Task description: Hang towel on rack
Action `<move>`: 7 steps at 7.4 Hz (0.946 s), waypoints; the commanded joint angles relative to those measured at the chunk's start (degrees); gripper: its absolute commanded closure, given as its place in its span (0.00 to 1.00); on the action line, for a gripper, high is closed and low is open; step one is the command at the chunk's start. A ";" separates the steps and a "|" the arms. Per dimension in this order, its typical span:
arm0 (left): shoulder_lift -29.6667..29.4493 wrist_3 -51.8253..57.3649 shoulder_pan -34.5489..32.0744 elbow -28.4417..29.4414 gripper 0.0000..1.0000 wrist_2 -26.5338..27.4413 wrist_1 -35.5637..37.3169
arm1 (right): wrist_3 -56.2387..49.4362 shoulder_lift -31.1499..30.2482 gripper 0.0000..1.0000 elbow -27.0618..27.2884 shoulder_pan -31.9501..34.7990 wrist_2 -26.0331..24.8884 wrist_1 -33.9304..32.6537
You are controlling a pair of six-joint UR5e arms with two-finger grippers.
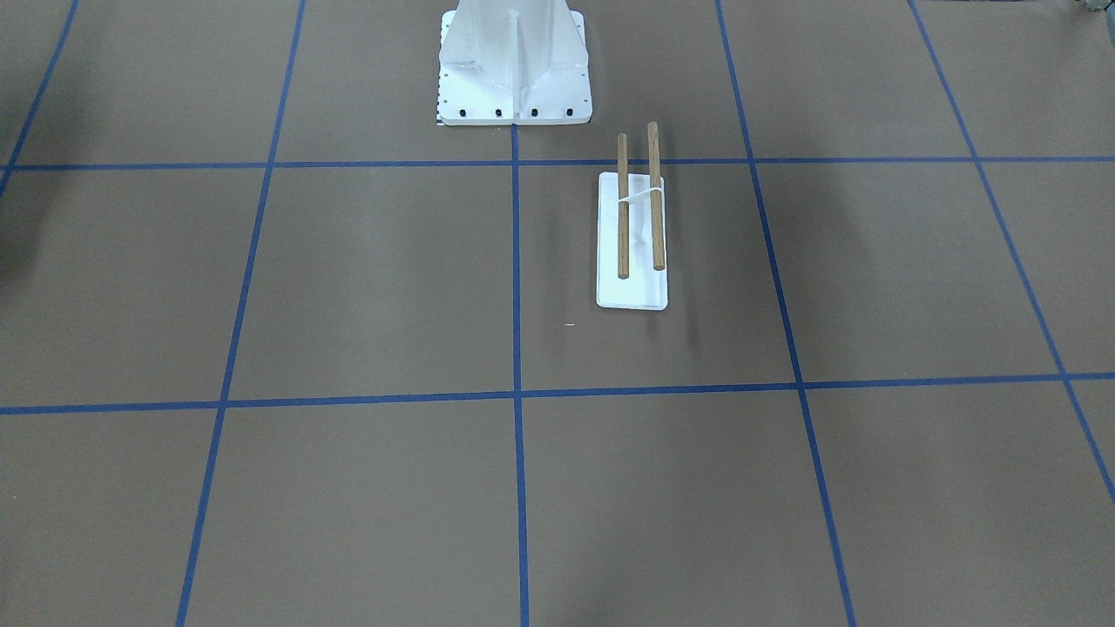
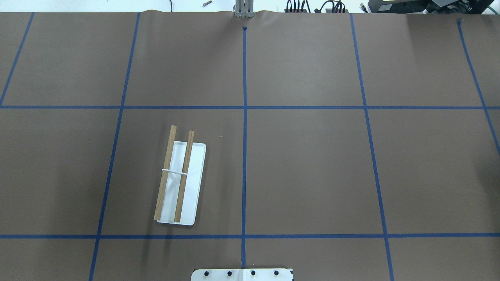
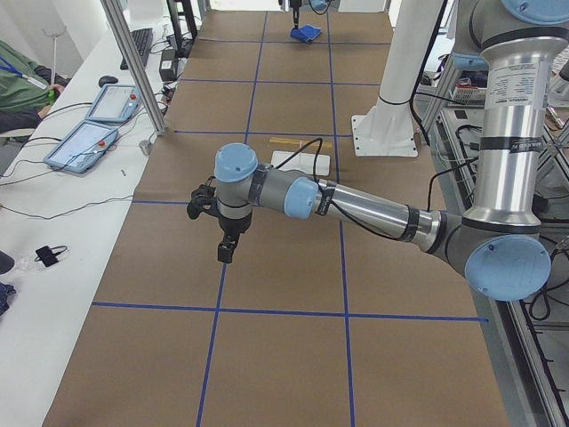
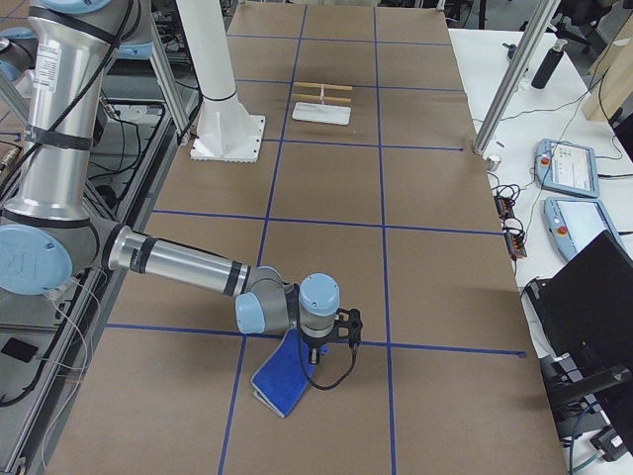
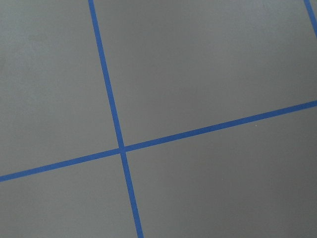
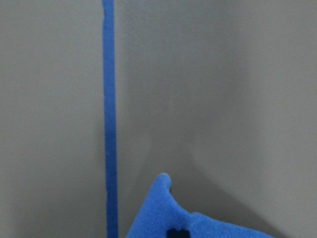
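Observation:
The rack (image 1: 631, 235) stands on the brown table, a white base with two wooden rods; it also shows in the overhead view (image 2: 179, 179) left of centre. The blue towel (image 4: 282, 381) is at the table's far right end, outside both fixed central views. My right gripper (image 4: 315, 364) points down right over the towel's upper edge; it is shut. The right wrist view shows a raised towel fold (image 6: 198, 218) and dark fingertips at the bottom edge. My left gripper (image 3: 228, 256) hangs above bare table at the left end; I cannot tell whether it is open.
The white robot pedestal (image 1: 514, 70) stands just behind the rack. Aluminium posts (image 4: 504, 79) and teach pendants (image 4: 569, 168) line the operators' side of the table. A seated person (image 3: 22, 84) is at that side. Blue tape lines grid the brown surface.

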 commanded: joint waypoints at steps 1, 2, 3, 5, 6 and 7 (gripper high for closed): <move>0.00 0.00 0.00 0.17 0.01 0.00 0.00 | -0.13 -0.04 1.00 4.72 1.13 1.24 -0.74; 0.00 0.00 0.00 0.18 0.01 0.00 0.00 | -0.13 0.31 1.00 8.83 1.74 3.60 -1.09; -0.09 -0.09 0.09 0.09 0.01 0.00 0.00 | -0.04 0.83 1.00 13.05 2.01 6.58 -1.18; -1.49 -0.09 0.26 -0.26 0.01 0.09 -0.43 | 0.57 5.55 1.00 18.17 2.10 8.27 -1.27; -4.02 -0.78 0.35 1.74 0.01 0.00 -0.87 | 0.93 10.45 1.00 18.02 1.84 11.24 -1.36; -4.91 -1.84 0.35 1.84 0.01 0.09 -1.84 | 1.02 13.90 1.00 17.75 1.84 13.88 -1.36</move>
